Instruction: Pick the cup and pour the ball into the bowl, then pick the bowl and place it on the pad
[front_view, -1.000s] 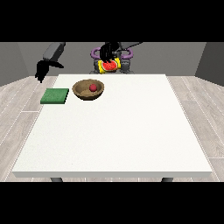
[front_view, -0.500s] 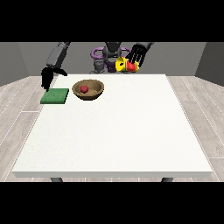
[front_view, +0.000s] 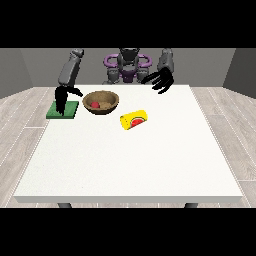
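The ball (front_view: 94, 105) sits in the bowl (front_view: 101, 102) near the table's (front_view: 130, 165) far-left corner (cup (front_view: 135, 120) tipped over beside it), the pad (front_view: 63, 110) still unfilled, both hands (front_view: 161, 81) (front_view: 62, 97) spread and holding nothing.

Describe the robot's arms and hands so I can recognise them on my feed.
Both arms are grey, with rounded, blocky segments. Each ends in a black hand with slim fingers: one at the view's left, one at the view's right. No cables or markings show.

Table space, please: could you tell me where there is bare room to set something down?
The table is bare across its whole near half, in front of the cup, and along the view's right side below the hand. The far left corner is crowded: pad, bowl with the ball, and the other hand above the pad.
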